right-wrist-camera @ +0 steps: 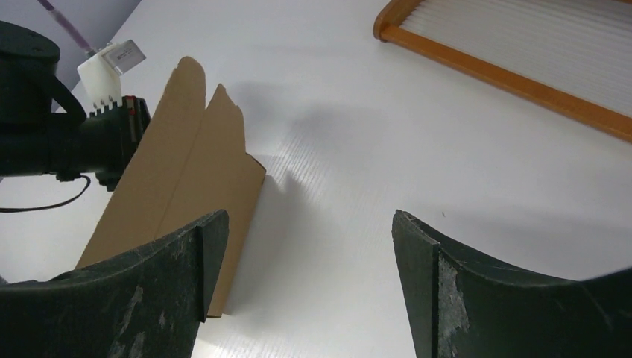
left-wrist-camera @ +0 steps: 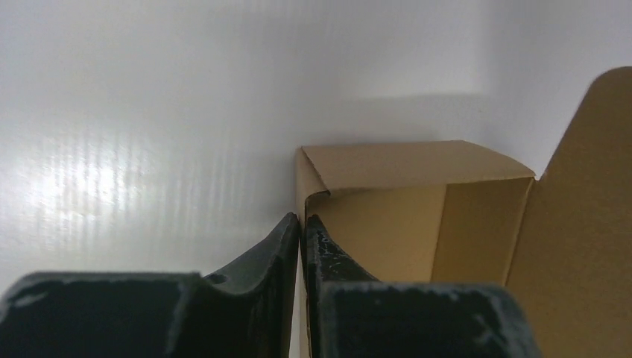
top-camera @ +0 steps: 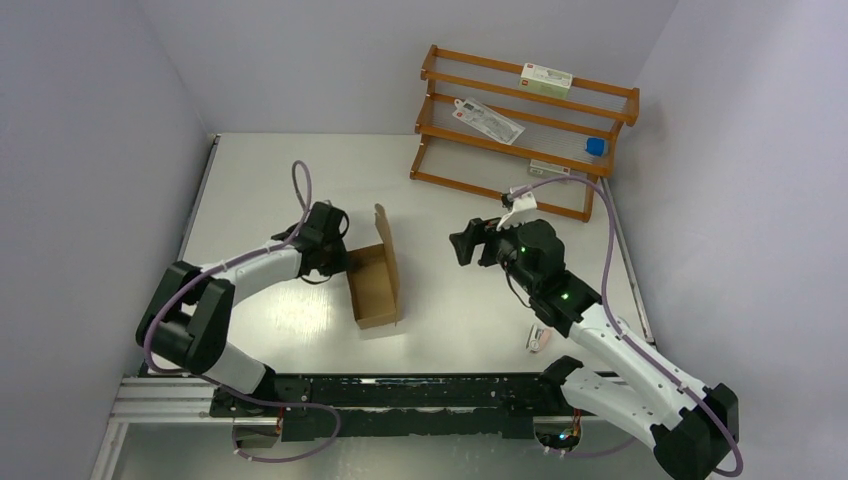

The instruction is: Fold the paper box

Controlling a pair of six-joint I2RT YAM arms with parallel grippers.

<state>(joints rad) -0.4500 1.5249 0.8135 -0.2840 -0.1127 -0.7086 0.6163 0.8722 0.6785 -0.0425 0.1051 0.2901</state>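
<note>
The paper box (top-camera: 375, 285) is plain brown cardboard, standing half-formed on the white table with its lid flap upright on the right side. My left gripper (top-camera: 345, 262) is at the box's left wall. In the left wrist view the left gripper (left-wrist-camera: 302, 220) is shut on the thin left wall of the paper box (left-wrist-camera: 417, 216), one finger outside and one inside. My right gripper (top-camera: 462, 245) hovers to the right of the box, apart from it. In the right wrist view the right gripper (right-wrist-camera: 309, 220) is open over bare table, with the paper box (right-wrist-camera: 179, 171) at its left.
A wooden rack (top-camera: 520, 130) stands at the back right with packets and a blue item (top-camera: 596, 146) on it; its lower rail (right-wrist-camera: 507, 67) shows in the right wrist view. A small printed carton (top-camera: 538, 338) lies beside the right arm. Walls enclose the table.
</note>
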